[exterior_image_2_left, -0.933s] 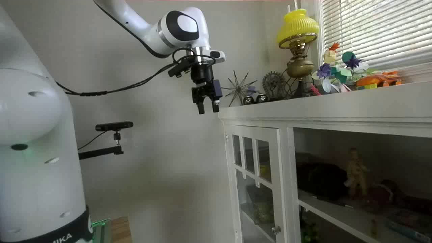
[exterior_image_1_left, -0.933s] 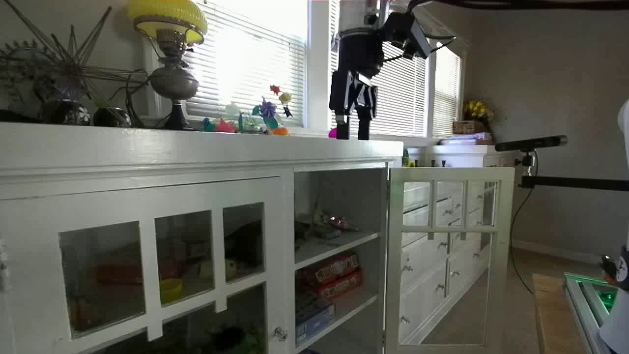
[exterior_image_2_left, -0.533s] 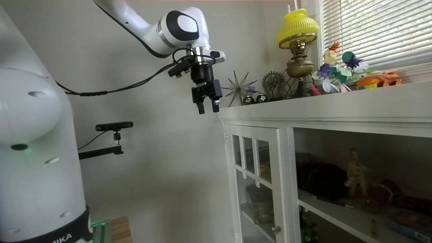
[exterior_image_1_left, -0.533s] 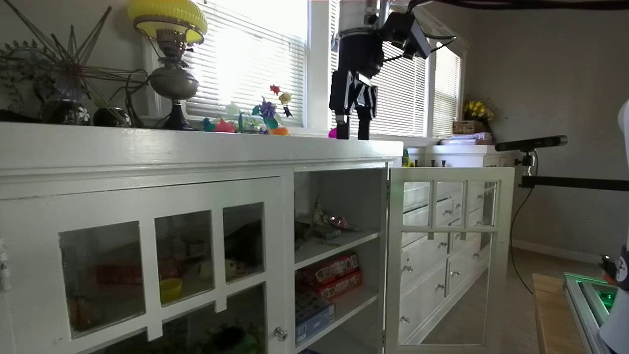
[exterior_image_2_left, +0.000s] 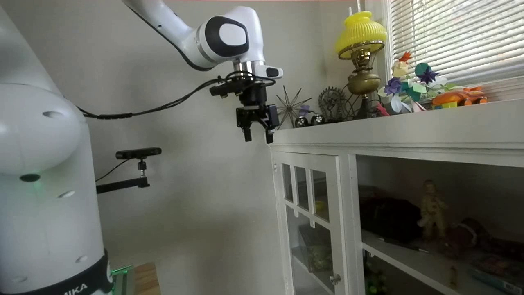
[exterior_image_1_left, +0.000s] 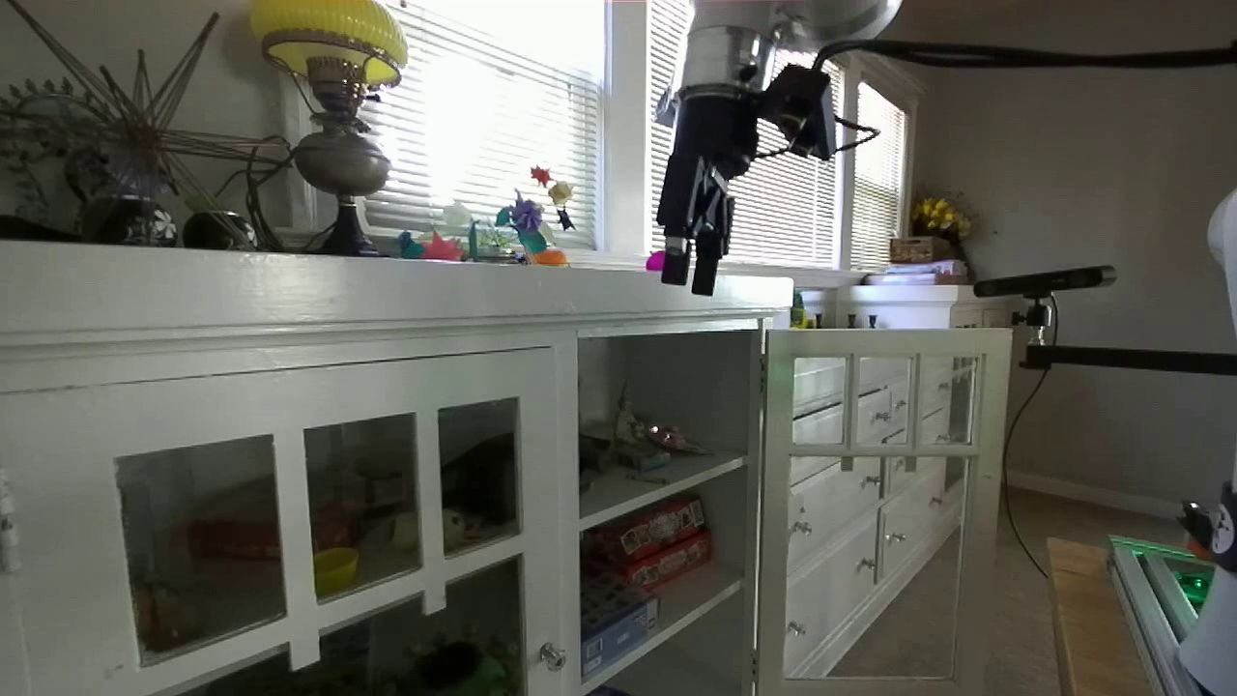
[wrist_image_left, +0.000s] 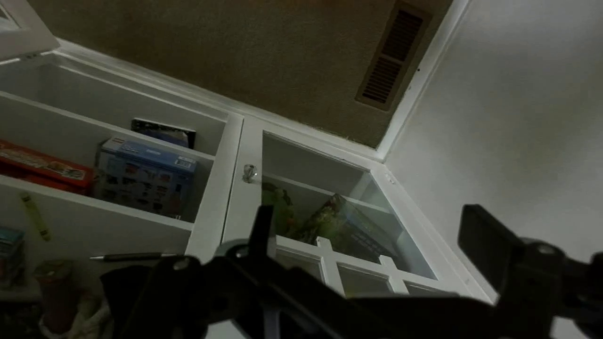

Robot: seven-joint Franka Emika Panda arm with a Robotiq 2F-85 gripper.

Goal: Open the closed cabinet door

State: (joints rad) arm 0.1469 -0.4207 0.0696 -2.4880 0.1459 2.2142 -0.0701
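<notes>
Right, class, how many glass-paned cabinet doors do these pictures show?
2: the closed door at the left in an exterior view, and the open door, swung outward at the right there. More may be hidden.

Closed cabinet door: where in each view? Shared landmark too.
In an exterior view: closed cabinet door, lower left.
In an exterior view: closed cabinet door, lower half, just right of centre.
Wrist view: closed cabinet door, centre, extending right, partly behind the fingers.
Landmark in all: its knob, beside the open shelves.

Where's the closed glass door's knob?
Near the bottom of both exterior views, the knob sits on the right side of the closed cabinet door, left of the open shelves.
</notes>
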